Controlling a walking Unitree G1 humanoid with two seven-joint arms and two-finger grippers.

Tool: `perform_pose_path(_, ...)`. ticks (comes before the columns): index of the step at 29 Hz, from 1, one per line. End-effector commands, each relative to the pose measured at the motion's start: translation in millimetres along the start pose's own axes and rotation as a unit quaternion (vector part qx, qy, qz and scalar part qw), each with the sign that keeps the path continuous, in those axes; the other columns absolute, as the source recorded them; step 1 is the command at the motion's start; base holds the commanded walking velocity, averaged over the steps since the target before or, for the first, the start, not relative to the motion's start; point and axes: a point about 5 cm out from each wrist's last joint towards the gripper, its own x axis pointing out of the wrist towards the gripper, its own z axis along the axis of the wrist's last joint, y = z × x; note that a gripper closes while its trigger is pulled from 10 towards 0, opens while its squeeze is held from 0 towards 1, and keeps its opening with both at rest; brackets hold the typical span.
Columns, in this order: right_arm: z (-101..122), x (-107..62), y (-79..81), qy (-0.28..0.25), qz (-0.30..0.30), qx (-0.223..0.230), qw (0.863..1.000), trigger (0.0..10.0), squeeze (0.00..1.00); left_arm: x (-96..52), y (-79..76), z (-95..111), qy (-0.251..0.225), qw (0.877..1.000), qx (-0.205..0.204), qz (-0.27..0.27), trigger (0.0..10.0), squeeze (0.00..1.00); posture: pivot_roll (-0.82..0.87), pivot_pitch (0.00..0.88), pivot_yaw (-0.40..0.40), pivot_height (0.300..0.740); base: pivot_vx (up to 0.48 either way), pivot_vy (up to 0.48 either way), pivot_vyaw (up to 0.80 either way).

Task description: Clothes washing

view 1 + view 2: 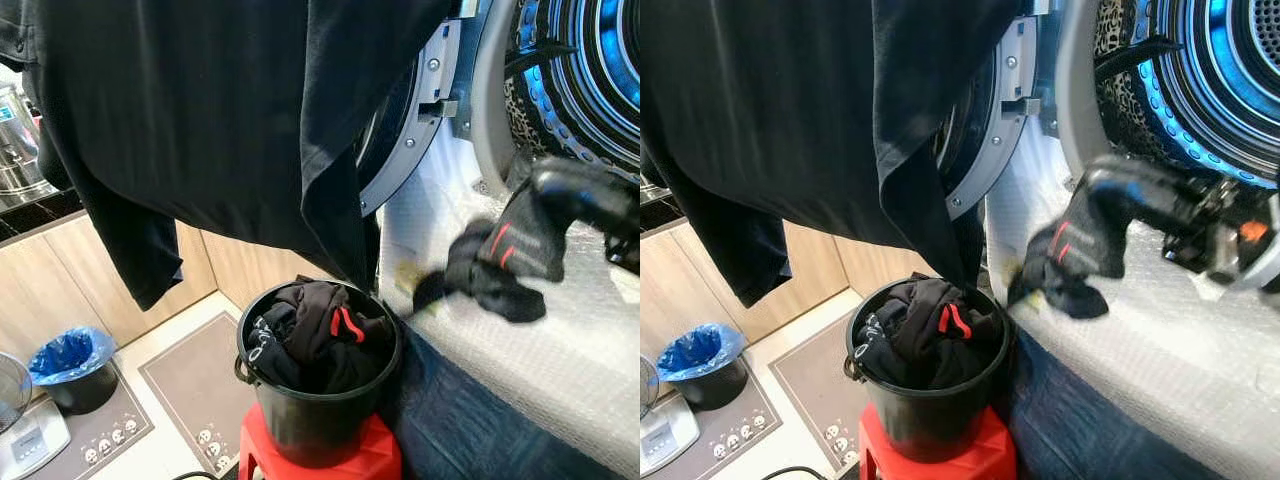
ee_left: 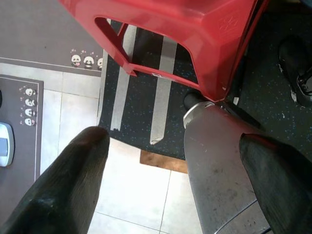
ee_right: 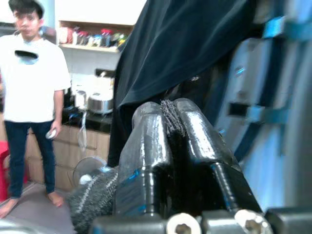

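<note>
Pale floor tiles (image 2: 131, 180) and a grey mat (image 1: 195, 385) printed with small pandas lie underfoot, a dark speckled mat (image 2: 146, 107) beside them. Down there the left gripper (image 2: 175, 180) hangs low with its two black fingers spread wide apart, nothing between them, just by the legs of a red plastic stool (image 1: 320, 458).

On that stool stands a black bucket (image 1: 318, 410), filled to the rim with dark laundry (image 1: 320, 335) showing a red mark. It sits close against the bubble-wrapped front of the washing machine (image 1: 560, 340), whose lower part is draped in dark blue cloth (image 1: 470, 430).

Just beyond and above the bucket, the right gripper (image 1: 1085, 235) is level with the lower edge of the machine's opening, its fingers (image 3: 195, 141) pressed together on a black garment with a red stripe (image 1: 500, 265); the cloth droops from the fingertips against the wrapped panel, blurred. A strip of fabric shows pinched between the pads in the right wrist view.

Behind it the drum (image 1: 1230, 70) glows blue, open, with leopard-print fabric (image 1: 1120, 90) at its left rim. The round door (image 1: 410, 130) is swung out to the left, and a large black shirt (image 1: 200, 120) hangs across the upper left, crowding the space over the bucket.

Farther off, a bin with a blue liner (image 1: 72, 365) stands by wooden cabinets (image 1: 60, 290), and a person in a white T-shirt (image 3: 31, 92) stands by a counter.
</note>
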Motion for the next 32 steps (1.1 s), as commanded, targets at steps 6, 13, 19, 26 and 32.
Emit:
perform_pose_path(6,36.8,0.2,-36.2,-0.027,-0.098,-0.032,0.994,10.0,0.00,-2.3,-5.7,-15.0,0.024,1.000,-0.002,-0.006,10.0,0.00,-0.20,0.000,0.049,0.740,0.000,0.000,0.00)
perform_pose_path(13,44.6,-3.5,-81.8,-0.005,-0.291,-0.027,0.956,10.0,0.00,-3.6,-10.1,-21.3,0.030,0.999,-0.005,-0.009,10.0,0.00,-0.20,0.000,0.040,0.740,0.000,0.000,0.00)
perform_pose_path(19,46.8,-17.6,-117.2,0.008,-0.467,0.019,0.884,10.0,0.00,-4.8,-14.3,-26.7,0.036,0.999,-0.006,-0.013,10.0,0.00,-0.20,0.000,0.037,0.740,0.000,0.000,0.00)
perform_pose_path(26,54.6,-53.4,-136.6,0.013,-0.676,-0.005,0.737,10.0,0.00,-5.9,-16.8,-31.2,0.040,0.999,-0.006,-0.016,10.0,0.00,-0.20,0.000,0.035,0.740,0.000,0.000,0.00)
perform_pose_path(32,72.8,-69.7,-137.1,0.003,-0.788,-0.060,0.613,10.0,0.00,-5.9,-16.2,-30.9,0.040,0.999,-0.007,-0.015,10.0,0.00,-0.20,0.000,0.038,0.740,0.000,0.000,0.00)
